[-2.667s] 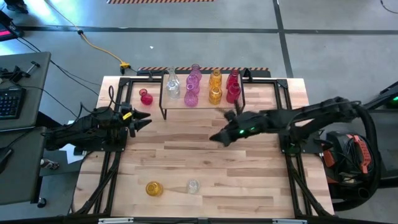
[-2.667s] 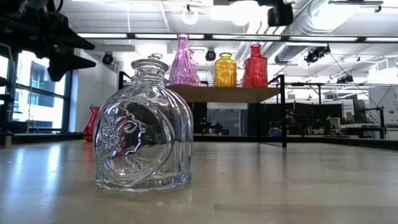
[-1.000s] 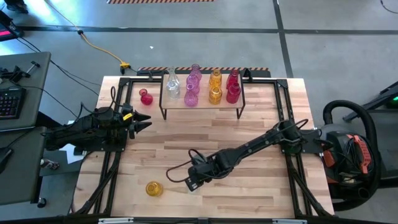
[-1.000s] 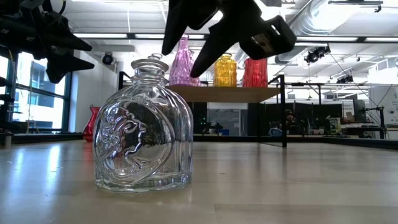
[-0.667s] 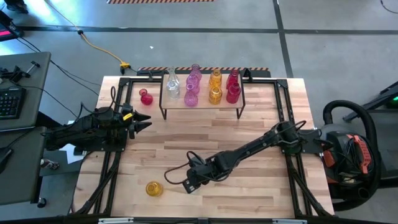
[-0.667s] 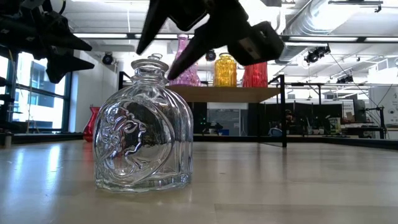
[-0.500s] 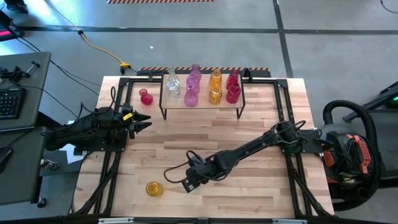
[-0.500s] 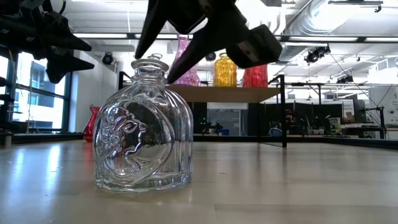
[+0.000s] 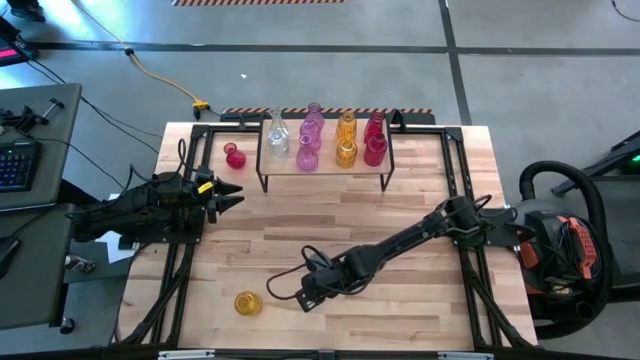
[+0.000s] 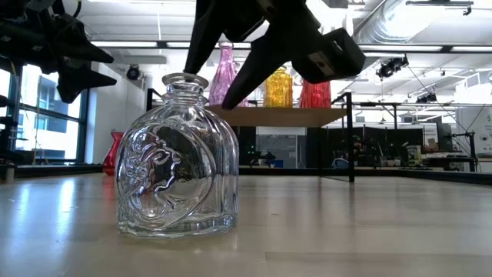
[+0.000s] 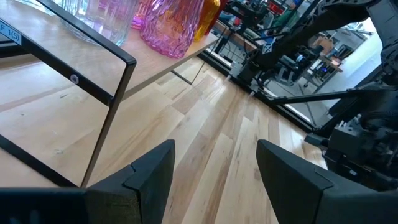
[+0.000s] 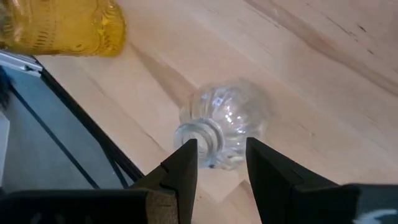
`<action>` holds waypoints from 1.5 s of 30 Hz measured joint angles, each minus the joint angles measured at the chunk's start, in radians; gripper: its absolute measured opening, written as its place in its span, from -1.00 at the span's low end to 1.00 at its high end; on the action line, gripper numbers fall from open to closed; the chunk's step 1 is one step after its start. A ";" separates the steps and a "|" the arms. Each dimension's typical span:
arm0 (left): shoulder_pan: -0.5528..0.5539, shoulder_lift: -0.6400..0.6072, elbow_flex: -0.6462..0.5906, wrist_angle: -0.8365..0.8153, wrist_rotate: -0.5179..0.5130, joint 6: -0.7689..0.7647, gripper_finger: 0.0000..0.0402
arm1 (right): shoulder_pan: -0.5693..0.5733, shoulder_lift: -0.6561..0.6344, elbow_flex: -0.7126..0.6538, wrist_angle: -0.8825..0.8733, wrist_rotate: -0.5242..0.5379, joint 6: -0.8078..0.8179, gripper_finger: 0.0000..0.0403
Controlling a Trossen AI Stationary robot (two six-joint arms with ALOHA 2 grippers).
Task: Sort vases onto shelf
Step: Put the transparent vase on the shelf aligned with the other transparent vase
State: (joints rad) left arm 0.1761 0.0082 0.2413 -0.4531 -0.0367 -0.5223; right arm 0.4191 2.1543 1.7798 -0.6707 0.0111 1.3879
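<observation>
Butcher-block worktop (image 9: 400, 200) in an open industrial hall – right gripper at the clear vase.
Right gripper (image 12: 221, 163) part open, fingers astride the neck of the clear vase (image 10: 176, 158) near the worktop's front edge, not clamped. Left gripper (image 9: 232, 197) part open and empty, at the left edge. Shelf (image 9: 325, 163) at the back edge.

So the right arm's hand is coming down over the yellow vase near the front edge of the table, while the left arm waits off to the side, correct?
Not quite. The right hand is over the clear vase, its fingers either side of the neck; the right wrist view shows this. The yellow vase stands alone beside it. The left hand does wait at the table's left side.
</observation>
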 joint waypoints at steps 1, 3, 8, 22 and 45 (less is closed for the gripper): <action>0.000 0.000 0.000 0.000 0.000 0.000 0.09 | 0.000 0.003 0.000 0.002 0.001 0.000 -0.42; 0.000 0.000 0.000 0.000 0.000 -0.001 0.09 | 0.000 0.012 -0.001 0.005 -0.002 0.004 -0.42; 0.000 0.000 0.000 0.000 0.000 -0.001 0.09 | 0.000 0.019 -0.001 0.017 -0.003 0.022 -0.43; 0.000 0.000 0.000 0.000 0.000 -0.008 0.09 | -0.005 0.017 0.000 0.018 -0.008 0.038 -0.95; 0.000 0.000 0.000 0.000 0.037 0.003 0.09 | -0.095 -0.039 -0.002 0.051 -0.079 -0.034 -1.00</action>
State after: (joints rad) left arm 0.1763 0.0082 0.2413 -0.4526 0.0000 -0.5198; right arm 0.3240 2.1152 1.7782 -0.6197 -0.0682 1.3543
